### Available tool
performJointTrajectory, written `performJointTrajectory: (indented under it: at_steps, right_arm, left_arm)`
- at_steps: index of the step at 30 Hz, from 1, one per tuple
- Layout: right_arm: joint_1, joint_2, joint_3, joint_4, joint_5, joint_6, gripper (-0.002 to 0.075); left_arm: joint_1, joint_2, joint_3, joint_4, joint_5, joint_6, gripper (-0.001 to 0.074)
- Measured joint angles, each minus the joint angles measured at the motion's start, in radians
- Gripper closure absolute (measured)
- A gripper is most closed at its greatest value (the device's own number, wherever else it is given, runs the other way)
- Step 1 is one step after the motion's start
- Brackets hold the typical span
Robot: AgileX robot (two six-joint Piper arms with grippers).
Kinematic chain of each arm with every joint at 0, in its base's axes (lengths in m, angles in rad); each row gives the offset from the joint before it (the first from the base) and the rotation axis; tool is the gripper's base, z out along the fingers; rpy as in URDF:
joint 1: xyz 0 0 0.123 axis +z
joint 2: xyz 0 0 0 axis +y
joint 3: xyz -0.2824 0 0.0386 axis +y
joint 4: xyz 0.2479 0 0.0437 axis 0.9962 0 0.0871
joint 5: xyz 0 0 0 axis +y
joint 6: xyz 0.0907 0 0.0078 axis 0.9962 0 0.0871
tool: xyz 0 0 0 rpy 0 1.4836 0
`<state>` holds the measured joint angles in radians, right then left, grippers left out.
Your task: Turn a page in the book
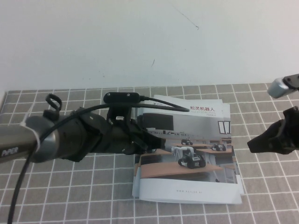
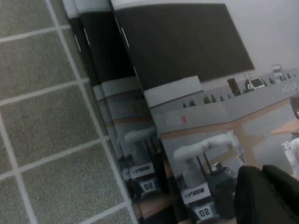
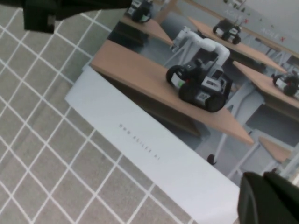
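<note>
Left gripper (image 1: 154, 140) over book's (image 1: 196, 186) left edge; right gripper (image 1: 254, 143) beside it.

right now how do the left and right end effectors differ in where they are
The left end effector reaches over the book's left edge, held above the cover page. The right end effector hangs off the book's right side, over the checked mat. Both are black and point toward the book.

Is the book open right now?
No, the book lies shut on the checked mat, its cover page flat; the left gripper is at its spine edge, the right gripper beside it.
</note>
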<state>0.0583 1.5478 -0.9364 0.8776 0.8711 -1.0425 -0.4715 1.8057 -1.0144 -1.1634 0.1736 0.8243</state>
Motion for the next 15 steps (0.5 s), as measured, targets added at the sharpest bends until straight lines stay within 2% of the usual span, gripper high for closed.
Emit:
performJointTrajectory:
  at_steps: [4,6,12,15]
  right_arm:
    - [0.011,0.079,-0.048,-0.027,-0.023,0.023,0.0725]
    - [0.011,0.113,-0.065,-0.029,-0.028,0.023,0.0699]
    - [0.011,0.219,-0.11,-0.032,-0.106,0.105,0.0475]
    - [0.011,0.27,-0.128,-0.022,-0.124,0.163,0.0411]
  left_arm:
    - [-0.024,0.054,-0.008,-0.033,-0.047,-0.003,0.0738]
    - [-0.024,0.08,-0.012,-0.041,-0.055,-0.004,0.0738]
    - [-0.026,0.112,-0.016,-0.052,-0.083,-0.004,0.0738]
    - [-0.026,0.112,-0.02,-0.052,-0.086,-0.004,0.0738]
